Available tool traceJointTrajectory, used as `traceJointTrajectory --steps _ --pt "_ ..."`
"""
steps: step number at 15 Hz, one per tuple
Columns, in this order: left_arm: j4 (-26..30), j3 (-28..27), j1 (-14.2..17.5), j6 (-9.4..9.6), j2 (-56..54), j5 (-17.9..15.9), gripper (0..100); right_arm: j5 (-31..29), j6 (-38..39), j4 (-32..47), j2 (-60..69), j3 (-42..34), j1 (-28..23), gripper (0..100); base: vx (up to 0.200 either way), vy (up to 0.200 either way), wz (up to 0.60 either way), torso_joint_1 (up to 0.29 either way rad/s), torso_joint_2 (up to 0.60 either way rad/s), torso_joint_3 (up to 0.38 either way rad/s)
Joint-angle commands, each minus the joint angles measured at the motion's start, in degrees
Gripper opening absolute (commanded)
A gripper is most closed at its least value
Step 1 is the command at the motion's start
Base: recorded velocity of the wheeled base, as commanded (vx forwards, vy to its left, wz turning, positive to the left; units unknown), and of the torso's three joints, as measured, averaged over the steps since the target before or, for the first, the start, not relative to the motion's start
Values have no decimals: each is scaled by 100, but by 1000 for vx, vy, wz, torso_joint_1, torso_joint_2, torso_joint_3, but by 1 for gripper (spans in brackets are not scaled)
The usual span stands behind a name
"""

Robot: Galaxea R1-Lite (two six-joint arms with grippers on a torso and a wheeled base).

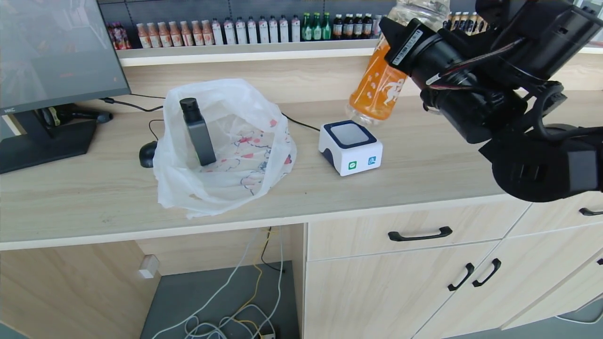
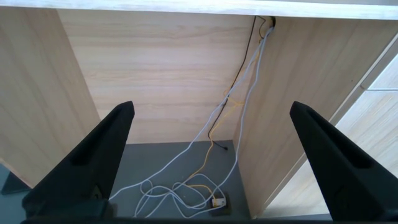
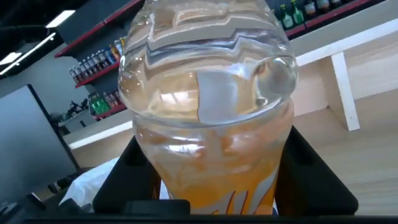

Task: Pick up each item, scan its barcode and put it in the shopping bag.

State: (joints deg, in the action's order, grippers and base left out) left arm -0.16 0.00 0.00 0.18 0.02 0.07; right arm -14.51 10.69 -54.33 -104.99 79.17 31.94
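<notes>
Right gripper (image 1: 404,33) is clamped on the orange bottle (image 1: 379,89), tilted just above the scanner (image 1: 351,147) near the counter's (image 1: 424,160) back edge. That smooth plastic could slip and hit the scanner. Left gripper (image 2: 211,162) is spread wide, empty.

Tilted orange bottle (image 1: 379,87) hangs over scanner (image 1: 351,148) (dark item (image 1: 198,132) upright in bag (image 1: 264,141)).

Smooth white plastic is used for the scanner (image 1: 351,148), thin crinkled film for the shopping bag (image 1: 254,155) beside it, clear glossy plastic for the bottle (image 1: 379,89) near it.
</notes>
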Motion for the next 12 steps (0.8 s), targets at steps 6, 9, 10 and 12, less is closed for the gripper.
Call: traceJointTrajectory --steps 6,9,10,12 --pt "-2 0 0 -1 -2 1 100 80 -2291 -1448 461 -1580 867 0 0 0 0 0 0 0" --pt "-2 0 0 -1 -2 1 100 660 -2651 -1756 391 -1905 788 0 0 0 0 0 0 0" --pt "-2 0 0 -1 -2 1 100 800 -2651 -1870 347 -2089 708 0 0 0 0 0 0 0" --pt "-2 0 0 -1 -2 1 100 906 -2625 -2011 294 -2195 594 0 0 0 0 0 0 0"
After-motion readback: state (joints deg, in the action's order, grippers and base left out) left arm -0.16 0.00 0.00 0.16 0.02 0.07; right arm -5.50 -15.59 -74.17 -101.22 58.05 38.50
